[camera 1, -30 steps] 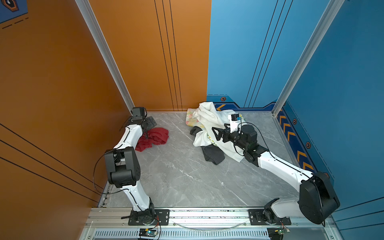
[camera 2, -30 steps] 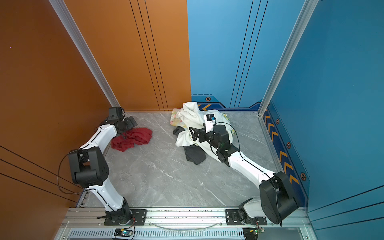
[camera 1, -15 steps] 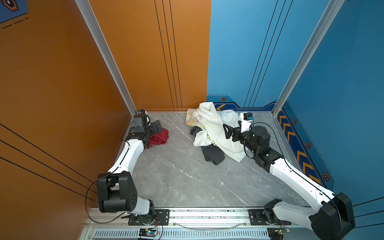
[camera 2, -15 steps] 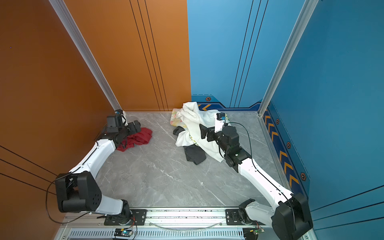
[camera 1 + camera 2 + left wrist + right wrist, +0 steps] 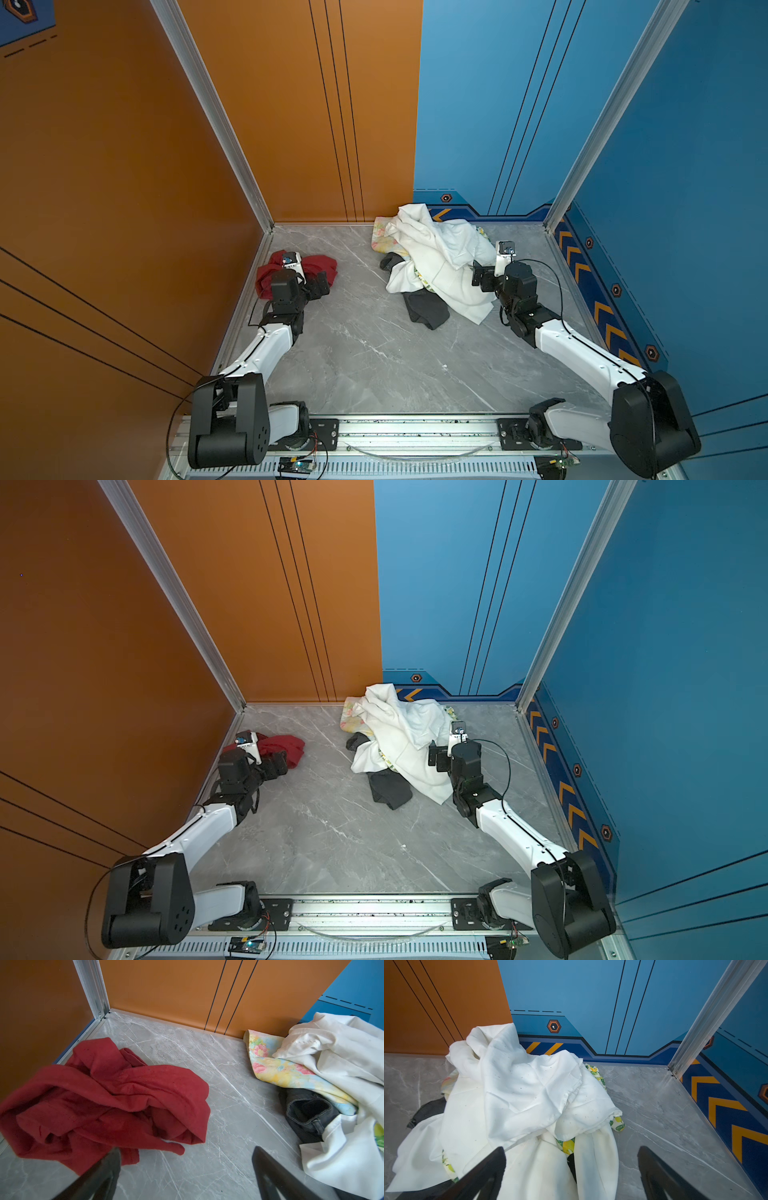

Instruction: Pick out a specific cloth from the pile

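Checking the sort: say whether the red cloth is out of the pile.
Out. The red cloth lies crumpled alone, apart from the pile.

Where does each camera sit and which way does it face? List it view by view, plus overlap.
Both top views: high above the near rail, looking down on the whole floor; both arms show, left end effector by the red cloth, right end effector at the pile.
Left wrist: on the left arm, facing the orange back wall; red cloth ahead, open fingers show.
Right wrist: on the right arm, facing the blue wall over the pile; open fingers show.
Shared: both wrist views catch the pile.
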Robot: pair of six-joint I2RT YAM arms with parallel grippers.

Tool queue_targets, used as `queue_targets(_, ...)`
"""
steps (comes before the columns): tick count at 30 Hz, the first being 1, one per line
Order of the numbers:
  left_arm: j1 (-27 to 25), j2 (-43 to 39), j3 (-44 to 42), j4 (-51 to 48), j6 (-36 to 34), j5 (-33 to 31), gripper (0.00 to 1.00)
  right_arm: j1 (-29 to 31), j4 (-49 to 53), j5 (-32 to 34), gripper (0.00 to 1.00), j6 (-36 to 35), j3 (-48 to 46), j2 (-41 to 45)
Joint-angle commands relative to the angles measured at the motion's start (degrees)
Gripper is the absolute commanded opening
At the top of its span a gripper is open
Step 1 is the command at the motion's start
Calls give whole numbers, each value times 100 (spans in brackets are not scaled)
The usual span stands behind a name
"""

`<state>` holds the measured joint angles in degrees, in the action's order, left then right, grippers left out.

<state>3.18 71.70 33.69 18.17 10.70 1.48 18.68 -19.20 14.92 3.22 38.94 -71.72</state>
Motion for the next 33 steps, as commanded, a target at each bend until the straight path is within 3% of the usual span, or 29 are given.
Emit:
queue_targets(1, -113, 28, -186, 551, -370, -438, 98, -51, -493, 528, 100, -431, -202, -155)
queue_targets(15, -106, 698, -830, 1670, -539, -1141, 98, -766, -1452, 443, 100, -621, -912, -627)
queue_targets(19, -117, 889, -873, 1896, -560, -1334, 98, -935, -1247, 298, 100, -588, -871, -670)
queue_targets(23, -64, 1014, -1045, 2413, -415, -1293, 98, -904, -1172, 215, 100, -612, -915, -822)
queue_targets(27, -97, 1118, -1104, 2637, -437, -1239, 98, -791, -1953, 306, 100, -801, -1215, -1246)
queue_targets(33, -252, 1208, -1218, 2947, -683, -1135, 98, -1274, -2508, -241, 100, -349, -1532, -1252)
